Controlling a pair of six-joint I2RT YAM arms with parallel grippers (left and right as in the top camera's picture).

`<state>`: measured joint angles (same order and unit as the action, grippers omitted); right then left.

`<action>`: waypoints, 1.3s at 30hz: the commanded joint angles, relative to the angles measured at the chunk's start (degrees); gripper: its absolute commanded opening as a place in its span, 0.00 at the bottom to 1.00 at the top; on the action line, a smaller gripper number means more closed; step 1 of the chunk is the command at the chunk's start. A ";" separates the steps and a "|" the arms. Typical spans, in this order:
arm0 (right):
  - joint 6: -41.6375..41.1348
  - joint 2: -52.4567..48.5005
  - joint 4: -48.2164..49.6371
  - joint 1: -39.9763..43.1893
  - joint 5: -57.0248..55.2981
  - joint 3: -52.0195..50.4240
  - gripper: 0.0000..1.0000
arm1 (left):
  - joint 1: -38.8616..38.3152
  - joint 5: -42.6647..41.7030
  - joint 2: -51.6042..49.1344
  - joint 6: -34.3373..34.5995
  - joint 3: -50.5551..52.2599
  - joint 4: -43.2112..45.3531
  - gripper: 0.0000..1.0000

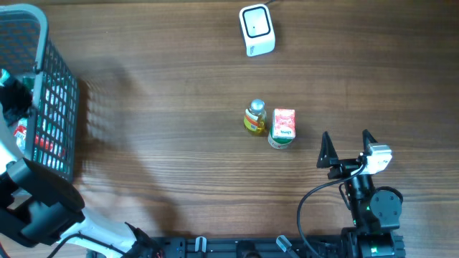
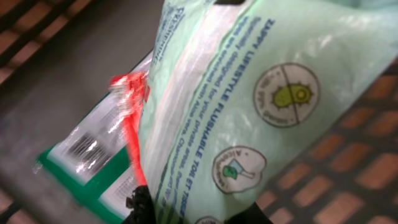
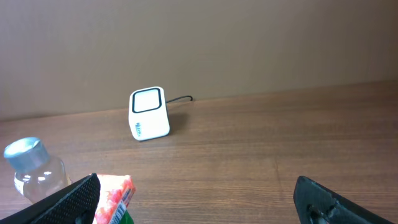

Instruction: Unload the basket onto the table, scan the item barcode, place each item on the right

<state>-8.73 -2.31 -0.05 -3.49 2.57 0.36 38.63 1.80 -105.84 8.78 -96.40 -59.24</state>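
Down inside the basket, my left gripper is shut on a pale green toilet-tissue packet, which fills the left wrist view; one black finger presses each side of its lower end. From overhead this gripper is a dark shape within the basket. The white barcode scanner stands at the far middle of the table and faces the right wrist camera as a white scanner. My right gripper hovers open near the front right, nothing between its fingers.
A small bottle and a red carton on a green can stand mid-table, left of my right gripper. Under the tissue packet lie a green-edged pack with a barcode and red wrapping.
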 commanded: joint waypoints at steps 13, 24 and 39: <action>-0.35 0.26 0.15 0.02 0.11 -0.04 1.00 | 3.45 7.65 -0.39 9.73 18.51 10.21 0.79; -0.35 0.26 0.15 0.02 0.11 -0.04 1.00 | 7.98 5.97 2.86 19.30 20.24 9.70 1.00; -0.35 0.26 0.15 0.02 0.11 -0.04 1.00 | 9.16 5.68 1.16 23.45 33.46 26.36 1.00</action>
<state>-8.73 -2.31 -0.05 -3.49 2.57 0.36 47.64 7.40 -104.03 31.03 -66.43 -35.68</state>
